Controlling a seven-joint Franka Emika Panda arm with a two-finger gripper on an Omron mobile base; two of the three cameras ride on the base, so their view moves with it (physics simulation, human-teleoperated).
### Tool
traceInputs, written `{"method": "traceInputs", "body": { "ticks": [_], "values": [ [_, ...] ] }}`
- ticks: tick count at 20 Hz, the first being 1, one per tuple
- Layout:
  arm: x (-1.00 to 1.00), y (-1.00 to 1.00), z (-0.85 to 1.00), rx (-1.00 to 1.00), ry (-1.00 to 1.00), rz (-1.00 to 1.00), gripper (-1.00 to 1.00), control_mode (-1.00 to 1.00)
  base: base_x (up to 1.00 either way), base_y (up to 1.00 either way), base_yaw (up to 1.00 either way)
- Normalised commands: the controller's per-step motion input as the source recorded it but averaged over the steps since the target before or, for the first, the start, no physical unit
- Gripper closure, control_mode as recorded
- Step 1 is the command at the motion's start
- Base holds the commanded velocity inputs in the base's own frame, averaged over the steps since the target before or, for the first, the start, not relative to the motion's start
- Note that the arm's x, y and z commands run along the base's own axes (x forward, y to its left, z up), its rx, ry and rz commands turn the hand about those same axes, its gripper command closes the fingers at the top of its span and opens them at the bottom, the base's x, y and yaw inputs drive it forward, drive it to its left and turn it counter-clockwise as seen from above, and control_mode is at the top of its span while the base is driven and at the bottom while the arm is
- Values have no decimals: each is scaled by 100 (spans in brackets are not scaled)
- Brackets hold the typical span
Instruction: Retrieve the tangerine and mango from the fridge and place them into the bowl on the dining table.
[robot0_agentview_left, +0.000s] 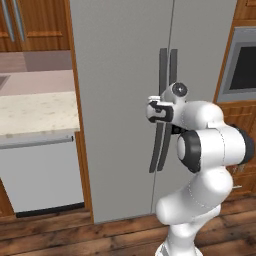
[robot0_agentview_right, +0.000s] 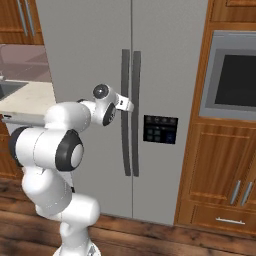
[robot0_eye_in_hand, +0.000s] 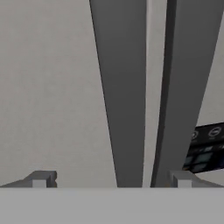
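The fridge (robot0_agentview_left: 120, 75) stands shut right in front of me, tall and light grey, with two long dark handles (robot0_agentview_right: 129, 110) side by side at its middle seam. My gripper (robot0_eye_in_hand: 111, 179) is open and reaches straight at those handles, close to them at mid height. In the hand view the left handle (robot0_eye_in_hand: 122, 96) runs up between my fingertips (robot0_eye_in_hand: 41, 178), and the right handle (robot0_eye_in_hand: 179, 87) rises by the right fingertip. The gripper (robot0_agentview_left: 152, 111) holds nothing. The tangerine and mango are hidden behind the shut doors. The bowl and dining table are out of view.
A beige counter (robot0_agentview_left: 37, 112) over a white appliance (robot0_agentview_left: 42, 172) stands left of the fridge. A built-in oven (robot0_agentview_right: 234, 75) and wooden cabinets (robot0_agentview_right: 225, 175) stand to its right. A dark control panel (robot0_agentview_right: 160, 129) sits on the right door. The floor is wooden.
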Motion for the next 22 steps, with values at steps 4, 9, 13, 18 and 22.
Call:
{"method": "traceInputs", "body": {
  "ticks": [4,9,13,18,22],
  "values": [
    [30,0,-4,-2,-2,0,-100,-100,0,0,0],
    [27,-7,0,-4,0,0,-100,-100,0,0,0],
    [24,-21,0,-2,0,0,-100,-100,0,0,0],
    [30,-6,-5,-1,0,0,-100,-100,0,0,0],
    [31,0,-12,0,-4,0,-100,-100,0,0,0]
  ]
}}
